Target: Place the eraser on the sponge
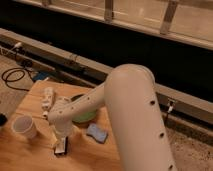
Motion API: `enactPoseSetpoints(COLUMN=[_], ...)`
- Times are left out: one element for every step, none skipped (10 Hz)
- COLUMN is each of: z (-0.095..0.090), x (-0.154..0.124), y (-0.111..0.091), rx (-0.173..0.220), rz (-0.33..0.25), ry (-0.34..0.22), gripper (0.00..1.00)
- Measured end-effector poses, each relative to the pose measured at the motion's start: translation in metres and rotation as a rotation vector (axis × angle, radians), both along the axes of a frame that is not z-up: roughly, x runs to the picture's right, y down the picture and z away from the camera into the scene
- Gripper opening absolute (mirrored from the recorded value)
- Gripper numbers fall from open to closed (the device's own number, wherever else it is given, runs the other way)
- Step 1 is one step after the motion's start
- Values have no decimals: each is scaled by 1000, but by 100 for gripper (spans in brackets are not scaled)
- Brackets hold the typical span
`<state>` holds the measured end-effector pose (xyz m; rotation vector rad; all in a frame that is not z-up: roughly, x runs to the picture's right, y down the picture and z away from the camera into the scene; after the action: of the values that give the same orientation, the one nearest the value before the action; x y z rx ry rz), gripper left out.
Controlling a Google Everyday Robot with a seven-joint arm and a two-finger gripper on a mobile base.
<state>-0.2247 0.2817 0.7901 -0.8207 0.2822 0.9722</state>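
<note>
The eraser [61,147], a pale block with dark edges, lies on the wooden table [30,155] near its front edge. My gripper [61,142] points straight down onto it, at the end of the large white arm. Its wrist leaves most of the eraser's top in view. The light-blue sponge [96,133] rests flat on the table a short way to the right of the eraser, with a gap between the two.
A green bowl [85,117] sits behind the sponge, partly hidden by the arm. A white cup [25,127] stands to the left and a white bottle [47,97] lies at the back left. Black cable [12,77] coils on the floor beyond the table's left edge.
</note>
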Motion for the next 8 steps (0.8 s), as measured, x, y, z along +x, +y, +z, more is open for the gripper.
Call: enactPoseSetpoints(z=[-1, -1, 0, -1, -3, -4, -5, -6], x=[1, 2, 5, 6, 6, 6, 6, 6], y=[-1, -2, -5, -6, -9, -9, -9, -9], rx=[0, 1, 4, 4, 4, 1, 0, 2], rz=[-1, 0, 1, 1, 2, 3, 2, 4], ry=[1, 2, 7, 8, 9, 8, 8, 4], gripper=[55, 47, 37, 27, 16, 7, 1, 0])
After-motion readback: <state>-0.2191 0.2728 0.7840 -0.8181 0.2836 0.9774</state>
